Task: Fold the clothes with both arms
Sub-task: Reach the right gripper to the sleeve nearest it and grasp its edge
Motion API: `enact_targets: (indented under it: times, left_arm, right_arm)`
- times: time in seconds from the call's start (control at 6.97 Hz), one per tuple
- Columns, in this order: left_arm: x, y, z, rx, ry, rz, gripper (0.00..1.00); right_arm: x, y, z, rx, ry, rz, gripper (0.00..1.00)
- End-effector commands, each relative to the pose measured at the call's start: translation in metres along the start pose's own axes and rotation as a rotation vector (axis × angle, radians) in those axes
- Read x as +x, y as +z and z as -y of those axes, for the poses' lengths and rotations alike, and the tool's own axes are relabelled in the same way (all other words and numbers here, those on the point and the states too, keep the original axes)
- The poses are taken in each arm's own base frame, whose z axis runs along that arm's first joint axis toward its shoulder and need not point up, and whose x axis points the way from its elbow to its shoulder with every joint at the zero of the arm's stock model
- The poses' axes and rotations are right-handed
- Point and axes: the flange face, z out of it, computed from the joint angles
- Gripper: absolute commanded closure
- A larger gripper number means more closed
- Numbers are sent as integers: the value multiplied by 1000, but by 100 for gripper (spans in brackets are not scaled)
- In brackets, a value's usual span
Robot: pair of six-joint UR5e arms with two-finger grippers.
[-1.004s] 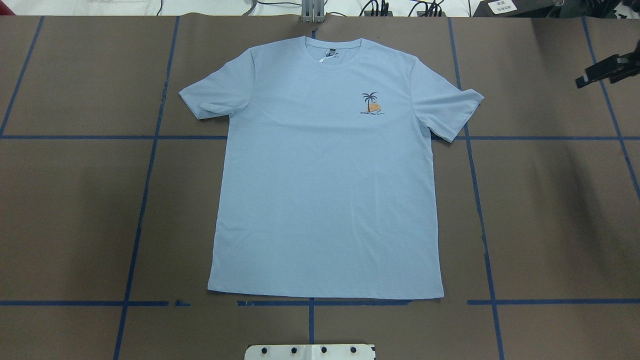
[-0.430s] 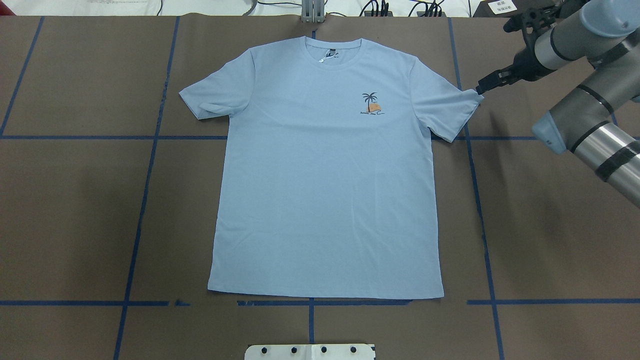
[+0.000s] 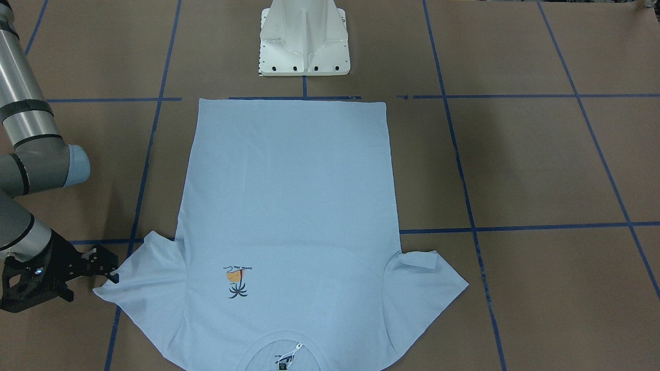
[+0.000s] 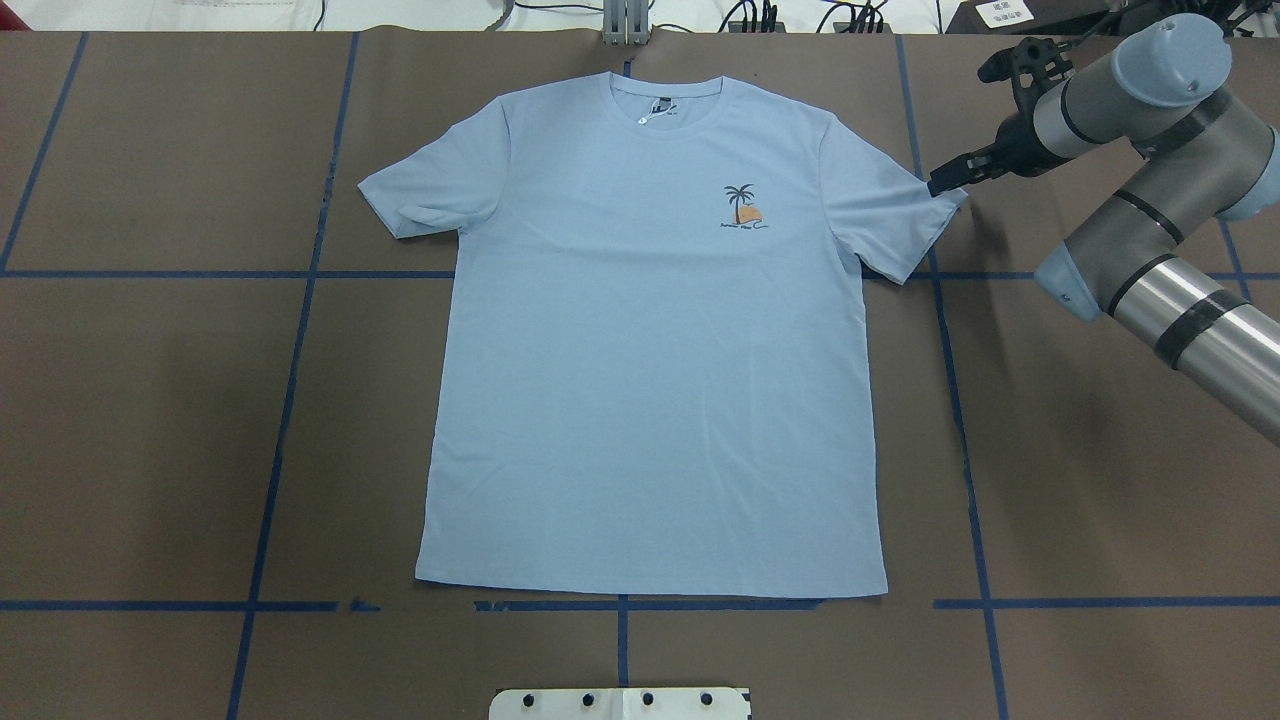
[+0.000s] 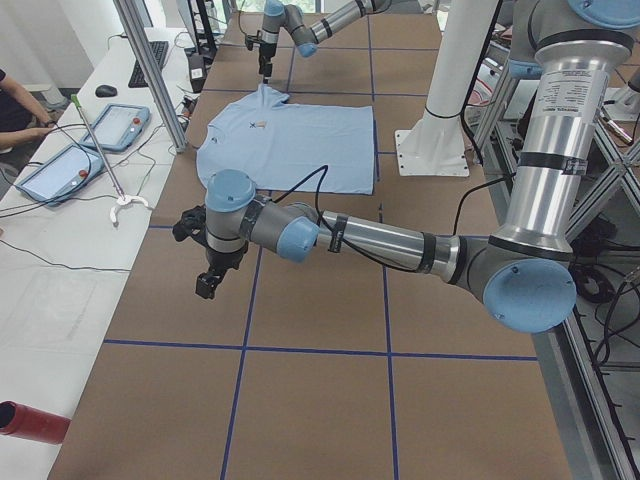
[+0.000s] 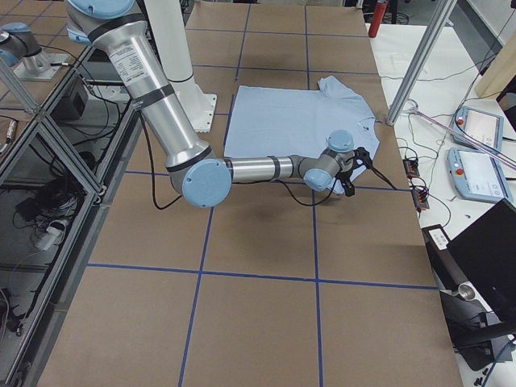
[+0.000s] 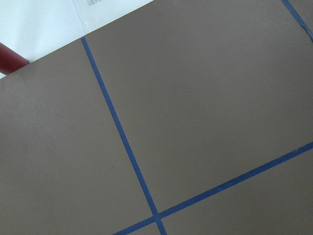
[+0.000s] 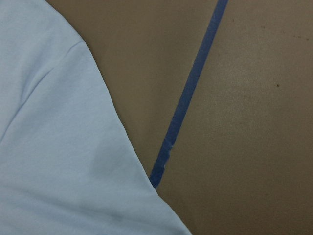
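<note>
The clothes are one light blue T-shirt (image 4: 650, 350) lying flat and face up on the brown table, collar at the far edge and a palm print (image 4: 742, 208) on the chest. My right gripper (image 4: 945, 182) sits at the tip of the shirt's right-hand sleeve (image 4: 900, 215), low over the table and open. The front view shows the right gripper (image 3: 105, 268) beside that sleeve tip (image 3: 111, 293), which still lies flat. The right wrist view shows only the sleeve edge (image 8: 63, 147) and the table. My left gripper (image 5: 208, 285) hangs over bare table far from the shirt; I cannot tell its state.
The white pedestal base (image 3: 304, 46) stands at the shirt's hem side. Blue tape lines (image 4: 290, 400) grid the table. Two tablets (image 5: 60, 165) and a person's arm (image 5: 20, 110) are on a white side table, with a red cylinder (image 5: 30, 422) near it.
The right arm has swung in from the right edge, and its gripper has moved left to the sleeve tip. The shirt has not moved.
</note>
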Motion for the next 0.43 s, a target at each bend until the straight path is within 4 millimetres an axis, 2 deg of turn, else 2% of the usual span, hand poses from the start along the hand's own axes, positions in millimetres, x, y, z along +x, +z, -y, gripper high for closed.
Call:
enact_targets:
  times: [0.0, 0.29]
  left_arm:
    - [-1, 1, -1, -1, 0, 0, 0]
    - [-1, 1, -1, -2, -1, 0, 0]
  right_arm:
    - [-2, 11, -5, -6, 2, 0, 14]
    - [-1, 18, -10, -21, 4, -3, 20]
